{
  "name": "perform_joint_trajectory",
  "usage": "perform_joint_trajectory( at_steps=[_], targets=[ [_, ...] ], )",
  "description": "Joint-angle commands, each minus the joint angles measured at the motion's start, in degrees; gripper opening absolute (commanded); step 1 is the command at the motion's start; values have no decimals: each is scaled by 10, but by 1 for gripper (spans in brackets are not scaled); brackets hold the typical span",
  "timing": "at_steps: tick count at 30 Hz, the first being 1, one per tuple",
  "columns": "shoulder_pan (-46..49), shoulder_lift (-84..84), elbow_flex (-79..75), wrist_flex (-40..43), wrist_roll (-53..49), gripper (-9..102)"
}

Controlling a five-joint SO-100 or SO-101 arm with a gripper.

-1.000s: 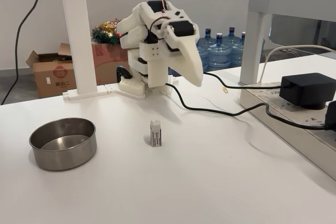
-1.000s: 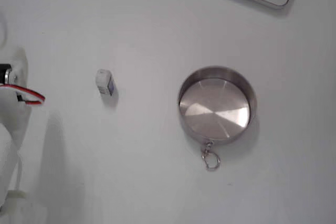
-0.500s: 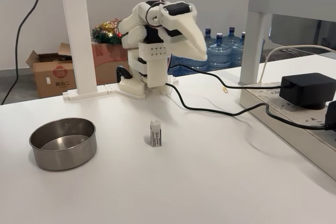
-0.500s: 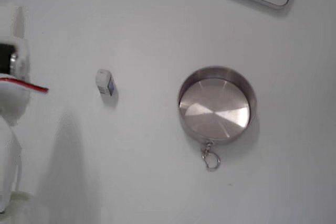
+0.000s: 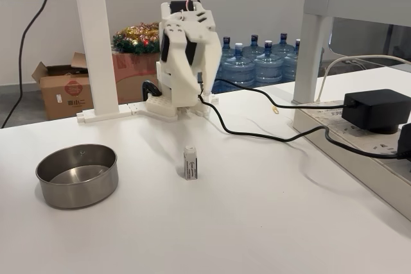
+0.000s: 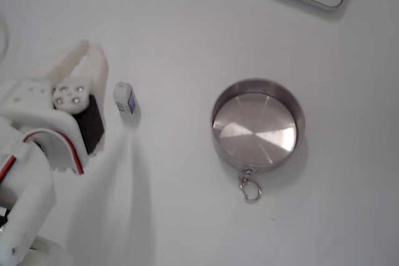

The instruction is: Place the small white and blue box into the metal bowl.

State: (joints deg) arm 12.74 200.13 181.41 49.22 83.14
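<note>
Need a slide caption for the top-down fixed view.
White two-finger gripper nears the small white and blue box; the empty round steel bowl waits to its right.

The box (image 6: 124, 98) stands well left of the bowl (image 6: 257, 123) on the desk (image 6: 187, 23); the gripper (image 6: 93, 60) hovers just left of the box.

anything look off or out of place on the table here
Nothing stands out. The small white and blue box stands upright on the table, apart from the metal bowl, which sits level and empty. The end effector hangs near the box without touching it.
</note>
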Motion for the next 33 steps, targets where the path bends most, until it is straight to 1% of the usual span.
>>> perform_joint_trajectory(
  at_steps=[1, 4, 13, 16, 18, 23, 27, 30, 33],
  targets=[
    [7, 6, 33, 12, 37, 1],
    [9, 6, 33, 13, 40, 1],
    [69, 5, 33, 4, 35, 1],
    [76, -8, 33, -4, 34, 1],
    [76, -46, 35, -45, 34, 1],
    [76, -205, 39, -222, 37, 1],
    [76, -305, 39, -338, 36, 1],
    [69, -351, 37, -385, 34, 1],
    [66, -368, 36, -393, 34, 1]
  ],
)
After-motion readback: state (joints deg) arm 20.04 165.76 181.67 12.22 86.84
